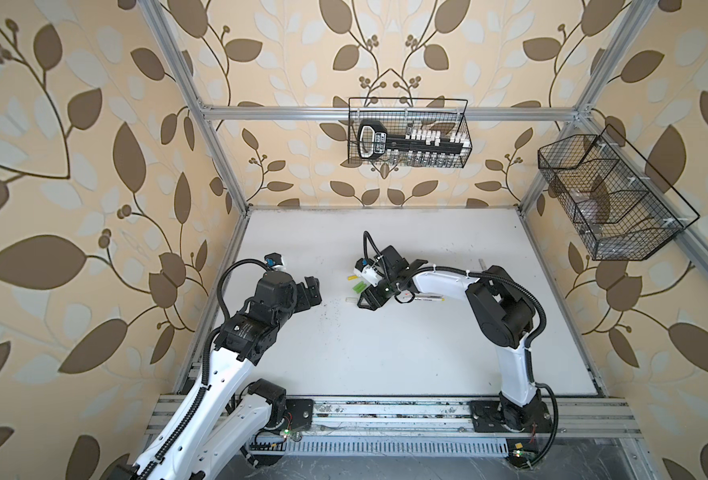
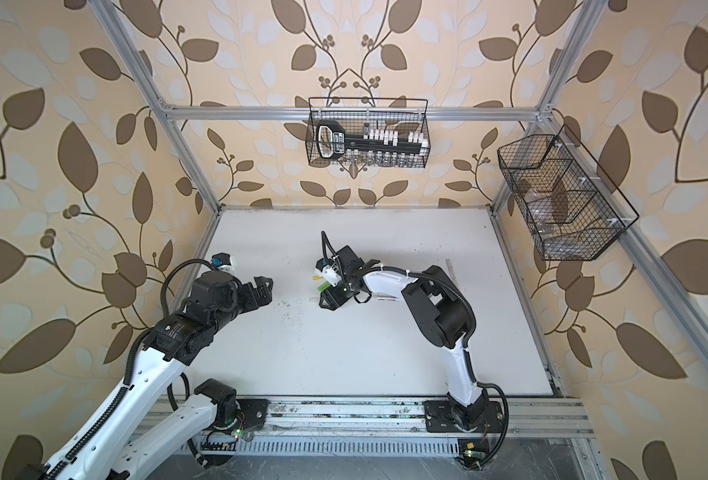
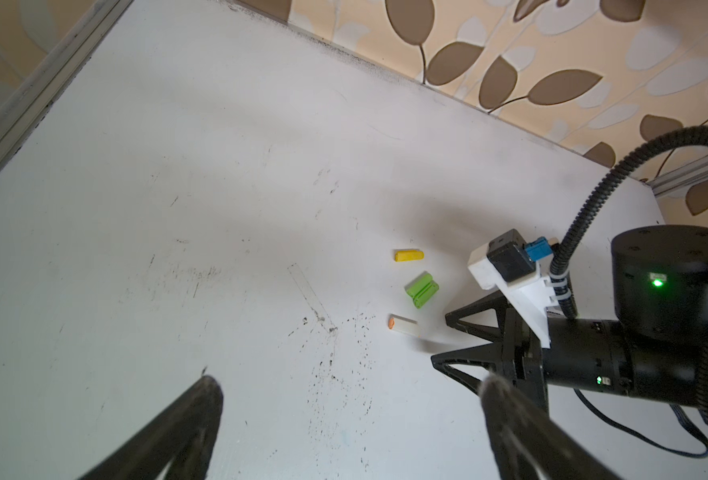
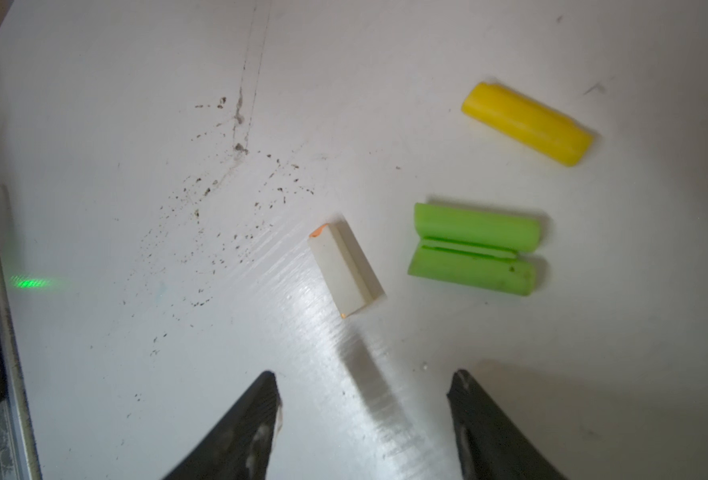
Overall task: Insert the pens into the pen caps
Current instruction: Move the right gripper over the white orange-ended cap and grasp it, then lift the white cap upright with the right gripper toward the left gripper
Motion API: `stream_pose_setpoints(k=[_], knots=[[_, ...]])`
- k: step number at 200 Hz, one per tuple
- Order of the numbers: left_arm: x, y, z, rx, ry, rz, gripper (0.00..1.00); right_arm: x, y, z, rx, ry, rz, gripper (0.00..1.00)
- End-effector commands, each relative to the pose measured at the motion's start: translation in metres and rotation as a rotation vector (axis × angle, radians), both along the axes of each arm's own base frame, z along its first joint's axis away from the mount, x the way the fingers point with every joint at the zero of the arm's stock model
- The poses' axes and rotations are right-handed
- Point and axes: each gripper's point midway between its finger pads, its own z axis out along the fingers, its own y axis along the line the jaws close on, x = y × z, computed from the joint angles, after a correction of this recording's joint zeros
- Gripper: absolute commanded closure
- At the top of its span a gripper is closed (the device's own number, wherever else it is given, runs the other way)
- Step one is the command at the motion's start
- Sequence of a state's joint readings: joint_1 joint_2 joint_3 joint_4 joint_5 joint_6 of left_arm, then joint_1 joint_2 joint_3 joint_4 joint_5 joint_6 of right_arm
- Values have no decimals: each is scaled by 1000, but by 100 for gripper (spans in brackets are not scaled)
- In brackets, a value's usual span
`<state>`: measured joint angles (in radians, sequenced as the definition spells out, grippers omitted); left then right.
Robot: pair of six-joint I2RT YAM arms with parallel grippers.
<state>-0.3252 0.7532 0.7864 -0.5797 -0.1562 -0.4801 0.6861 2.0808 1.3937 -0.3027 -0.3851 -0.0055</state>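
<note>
Only the top views show a pen [image 1: 427,297], half under my right arm [image 1: 439,282]. Beside the pale cap [image 4: 346,270]: green caps [image 4: 474,249], then yellow cap [image 4: 526,122]. My left gripper [image 3: 352,380] and right gripper [image 4: 364,386] gape, empty.

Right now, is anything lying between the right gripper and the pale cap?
No. In the right wrist view only bare table separates the open right gripper from the pale cap.

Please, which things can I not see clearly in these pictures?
1. Pens: both top views, mostly under the right arm; number unclear; no wrist view shows them.
2. Side wire basket: top views, contents too blurred.
3. Black tool: top views, lettering too small.
</note>
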Motion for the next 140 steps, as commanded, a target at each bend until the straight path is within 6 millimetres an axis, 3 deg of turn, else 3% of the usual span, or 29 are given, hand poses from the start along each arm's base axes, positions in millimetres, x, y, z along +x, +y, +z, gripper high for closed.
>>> stream_pose_setpoints(k=[1, 86, 140], knots=[[-1, 3, 4, -27, -20, 19, 1, -6, 6, -5, -34, -20, 67, 35], [-7, 5, 3, -35, -17, 26, 1, -3, 26, -26, -172, -89, 168, 43], [-10, 8, 3, -31, -23, 35, 1, -18, 23, -35, -268, -117, 216, 63]])
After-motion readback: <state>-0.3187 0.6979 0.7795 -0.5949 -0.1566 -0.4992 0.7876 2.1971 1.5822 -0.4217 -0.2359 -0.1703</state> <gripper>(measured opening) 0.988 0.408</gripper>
